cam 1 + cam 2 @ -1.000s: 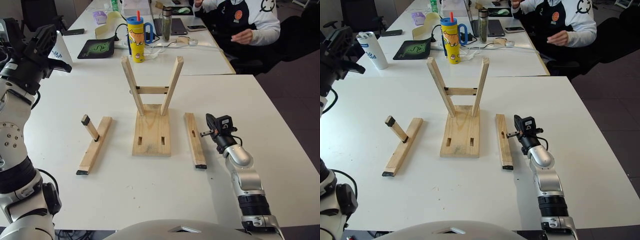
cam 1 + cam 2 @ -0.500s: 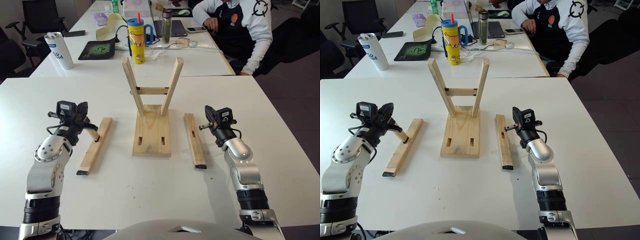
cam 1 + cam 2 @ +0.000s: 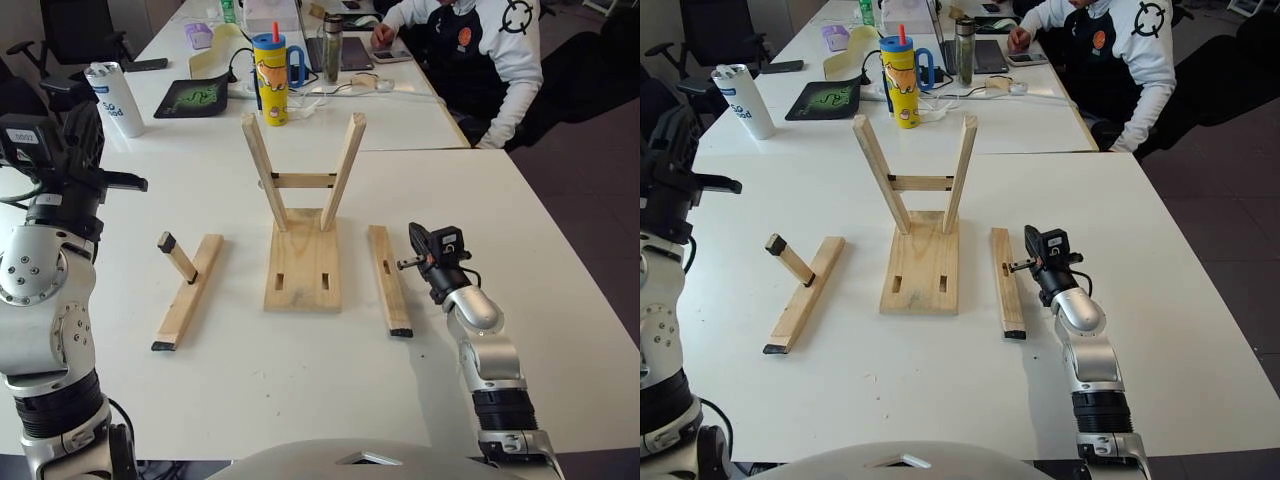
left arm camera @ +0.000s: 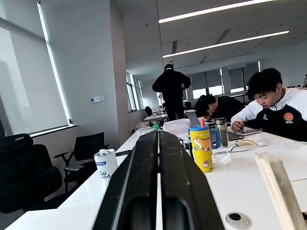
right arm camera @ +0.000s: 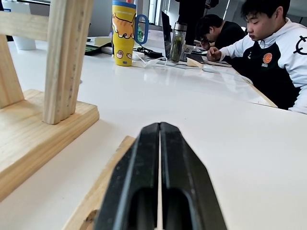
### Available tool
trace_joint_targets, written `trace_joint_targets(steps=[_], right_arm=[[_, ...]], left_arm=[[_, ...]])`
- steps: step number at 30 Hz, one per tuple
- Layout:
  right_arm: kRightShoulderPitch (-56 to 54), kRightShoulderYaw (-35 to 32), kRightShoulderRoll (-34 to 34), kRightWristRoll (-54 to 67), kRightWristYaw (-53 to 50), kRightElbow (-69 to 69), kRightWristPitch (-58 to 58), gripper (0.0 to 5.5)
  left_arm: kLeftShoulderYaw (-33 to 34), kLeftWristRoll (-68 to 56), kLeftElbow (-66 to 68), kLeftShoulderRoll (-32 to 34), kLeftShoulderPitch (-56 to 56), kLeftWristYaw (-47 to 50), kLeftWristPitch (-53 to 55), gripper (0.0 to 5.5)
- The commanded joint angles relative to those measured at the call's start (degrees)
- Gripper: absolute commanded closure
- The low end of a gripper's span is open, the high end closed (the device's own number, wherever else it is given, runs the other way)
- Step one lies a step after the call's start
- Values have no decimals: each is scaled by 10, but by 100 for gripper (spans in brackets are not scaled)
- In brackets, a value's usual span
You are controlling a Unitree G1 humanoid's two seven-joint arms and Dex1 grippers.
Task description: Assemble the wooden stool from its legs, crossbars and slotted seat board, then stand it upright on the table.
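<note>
- The slotted seat board (image 3: pixel 303 262) lay flat near the middle of the white worktop (image 3: pixel 250 400).
- Two legs stood in the board's far end, one on the left (image 3: pixel 264 170) and one on the right (image 3: pixel 343 170). They leaned away from each other towards their tops.
- A crossbar (image 3: pixel 305 181) joined these two legs about halfway up.
- Two empty slots (image 3: pixel 280 282) showed side by side in the near half of the board.
- A third leg (image 3: pixel 389 279) lay flat on the worktop just to the right of the board, apart from it and roughly parallel to it.
- A fourth leg (image 3: pixel 190 290) lay flat to the left of the board, well apart from it. A short crossbar (image 3: pixel 180 256) was set into it and stuck up at a tilt.
- The right pincer (image 3: pixel 418 238) sat low over the worktop, just right of the third leg's far half. Its fingers were pressed together with only a thin seam between them, and they gripped nothing.
- The left pincer (image 4: pixel 158 136) was raised high above the left side of the worktop, well away from every wooden part. Its fingers were likewise pressed together and empty.
- On the further worktop behind stood a yellow cup with a straw (image 3: pixel 272 78), a white cup (image 3: pixel 117 100) and a dark mat (image 3: pixel 195 96).
</note>
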Motion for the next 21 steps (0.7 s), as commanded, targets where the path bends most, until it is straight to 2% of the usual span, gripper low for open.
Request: trace_joint_targets(steps=[1, 5, 15, 18, 21], right_arm=[[-4, -4, 6, -1, -12, -14, 6, 550], [-13, -13, 5, -4, -24, -8, -3, 550], [-6, -10, 14, -10, -37, -11, -9, 550], [-3, -10, 16, -11, -39, -12, -10, 550], [-3, -8, 19, -11, -40, -12, -10, 550]], left_arm=[[-10, 35, 125, 1, 199, -83, -13, 475], [-41, 54, 190, -4, 281, -148, -68, 414], [-49, -10, 110, 1, 242, -182, 1, 262], [-74, -9, 97, 11, 243, -197, 27, 216], [-98, 8, 102, 15, 251, -197, 39, 216]])
